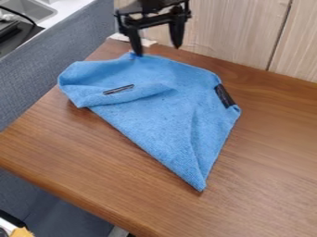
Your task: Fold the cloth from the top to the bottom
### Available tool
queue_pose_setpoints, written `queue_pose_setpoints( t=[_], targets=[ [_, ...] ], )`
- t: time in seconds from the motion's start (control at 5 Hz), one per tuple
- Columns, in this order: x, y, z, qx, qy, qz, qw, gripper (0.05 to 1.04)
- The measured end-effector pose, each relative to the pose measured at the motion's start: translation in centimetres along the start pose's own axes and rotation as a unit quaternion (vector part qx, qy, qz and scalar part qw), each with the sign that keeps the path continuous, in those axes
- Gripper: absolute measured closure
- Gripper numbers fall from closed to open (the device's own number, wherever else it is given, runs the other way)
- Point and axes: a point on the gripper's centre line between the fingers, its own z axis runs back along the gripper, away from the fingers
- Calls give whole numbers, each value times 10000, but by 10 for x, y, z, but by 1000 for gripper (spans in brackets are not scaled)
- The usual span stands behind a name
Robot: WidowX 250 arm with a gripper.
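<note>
Fingers (136, 41) of the black two-finger end effector (158, 51) stand apart, nothing between them, one tip right by the upper edge of the blue, soft-looking fabric cloth (161, 111); whether they touch, I can't tell. That cloth lies rumpled on the brown wood-grain bench (266, 185), one corner pointing toward the camera. It should be light and limp, likely to bunch; pinching the upper edge near its small peak seems best.
</note>
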Motion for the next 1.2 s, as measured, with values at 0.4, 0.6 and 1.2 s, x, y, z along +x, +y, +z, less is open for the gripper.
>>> queue_pose_setpoints(
  t=[0.4,0.6,1.2],
  targets=[
    [11,-17,-25,55,61,1152,9933,83],
    [18,-26,-45,275,141,1310,9909,83],
    [29,-34,-83,697,215,1253,9894,423]
  ],
)
